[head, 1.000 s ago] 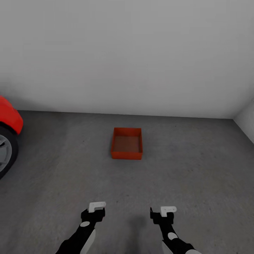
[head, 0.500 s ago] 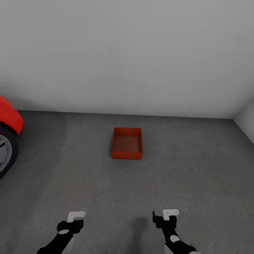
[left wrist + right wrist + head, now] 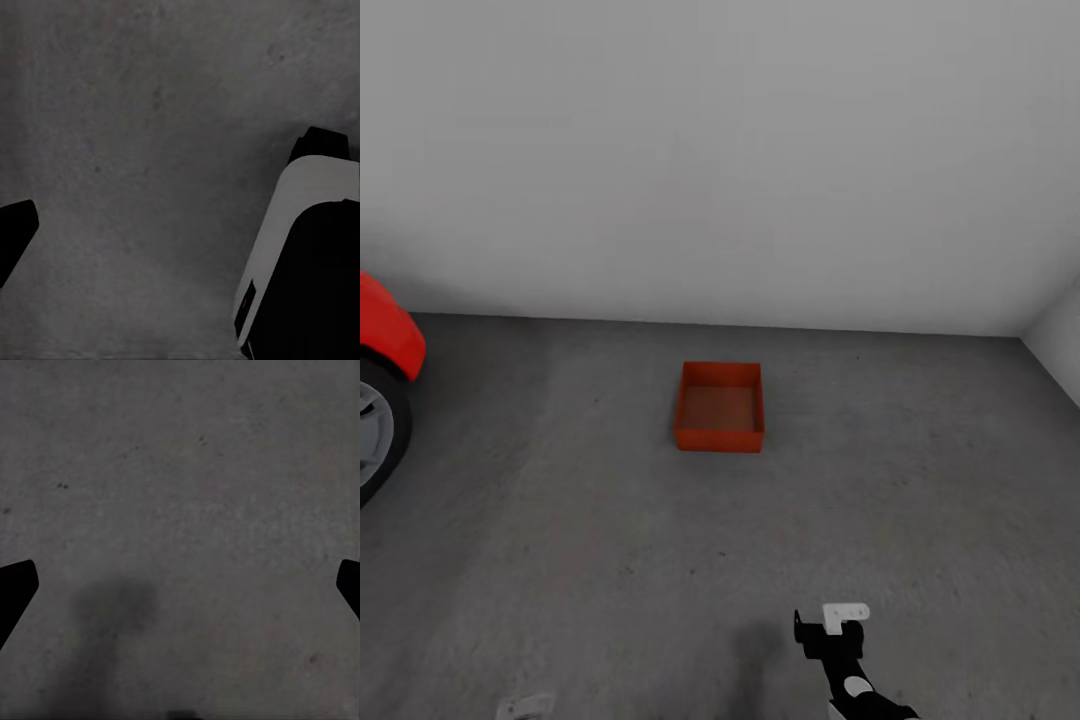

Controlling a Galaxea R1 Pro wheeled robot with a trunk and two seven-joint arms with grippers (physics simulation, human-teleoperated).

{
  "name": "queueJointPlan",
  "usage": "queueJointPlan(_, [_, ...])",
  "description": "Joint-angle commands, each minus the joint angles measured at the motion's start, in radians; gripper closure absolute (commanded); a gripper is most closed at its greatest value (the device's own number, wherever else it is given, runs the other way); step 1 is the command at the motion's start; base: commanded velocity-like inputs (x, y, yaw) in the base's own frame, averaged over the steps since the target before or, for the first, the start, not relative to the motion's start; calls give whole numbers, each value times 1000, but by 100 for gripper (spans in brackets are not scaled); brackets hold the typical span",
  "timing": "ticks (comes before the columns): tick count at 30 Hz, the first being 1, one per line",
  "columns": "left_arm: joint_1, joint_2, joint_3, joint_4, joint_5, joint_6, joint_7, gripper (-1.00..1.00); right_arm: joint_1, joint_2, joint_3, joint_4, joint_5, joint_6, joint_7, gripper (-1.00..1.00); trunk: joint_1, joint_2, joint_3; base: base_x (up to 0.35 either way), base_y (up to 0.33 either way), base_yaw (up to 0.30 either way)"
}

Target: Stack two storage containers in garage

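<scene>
Grey concrete floor [image 3: 560, 560], garage. Right gripper [image 3: 830, 625] nearest, fingers apart, empty, short of the container [image 3: 720, 406]. Left gripper [image 3: 525, 708] cropped at the frame edge; state unclear. Container sits upright before the white wall [image 3: 720, 150]. Judgement: fetch the second bin, keep clear of the car [image 3: 385, 335]. Second container unseen.

- one red-orange storage container [image 3: 720, 408] sat on the floor [image 3: 610, 560].
- one red car [image 3: 385, 340] showed, with one wheel [image 3: 375, 425] in sight.
- one right pincer [image 3: 830, 628] appeared in the head view; two dark fingertips [image 3: 15, 592] showed in the right wrist view.
- one white wall [image 3: 720, 150] stood behind.
- one white-and-black robot part [image 3: 307, 247] lay in the left wrist view.
</scene>
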State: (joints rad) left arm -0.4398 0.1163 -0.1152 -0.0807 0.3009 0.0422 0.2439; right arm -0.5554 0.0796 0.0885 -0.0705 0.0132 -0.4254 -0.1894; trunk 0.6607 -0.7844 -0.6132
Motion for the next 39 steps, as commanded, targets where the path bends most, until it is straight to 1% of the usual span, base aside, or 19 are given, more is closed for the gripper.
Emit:
queueJointPlan(1, [0,0,-9,7,8,4,4,-100,0,0,8,1,2,-1,-9,-100,0,-1,-1,0,0,0])
queueJointPlan(6, [0,-3,-10,56,8,2,4,-100,-1,1,8,2,2,-1,-9,-100,0,-1,-1,0,0,0])
queueJointPlan(11, [2,-6,-9,74,10,2,5,-100,-1,2,8,3,2,0,-8,-100,0,-1,-1,0,0,0])
queueJointPlan(33, [6,-8,-9,79,10,3,5,-100,1,-1,8,9,4,1,-8,-100,0,-1,-1,0,0,0])
queueJointPlan(34, [6,-8,-9,79,10,3,5,-100,1,-5,8,19,5,2,-8,-100,0,-1,-1,0,0,0])
queueJointPlan(35, [6,-7,-9,79,11,3,5,-100,4,-26,9,41,8,4,-8,-100,0,-1,-1,0,0,0])
queueJointPlan(36, [6,-7,-9,79,11,3,5,-100,5,-39,10,52,10,4,-8,-100,0,-1,-1,0,0,0])
queueJointPlan(37, [6,-6,-9,79,12,3,5,-100,7,-64,10,69,13,4,-7,-100,0,-1,-1,0,0,0])
queueJointPlan(38, [7,-6,-9,79,12,3,5,-100,8,-75,11,74,13,5,-6,-100,0,-1,-1,0,0,0])
queueJointPlan(39, [8,-5,-9,79,12,2,5,-100,9,-92,11,83,12,7,-5,-100,0,-1,-1,0,0,0])
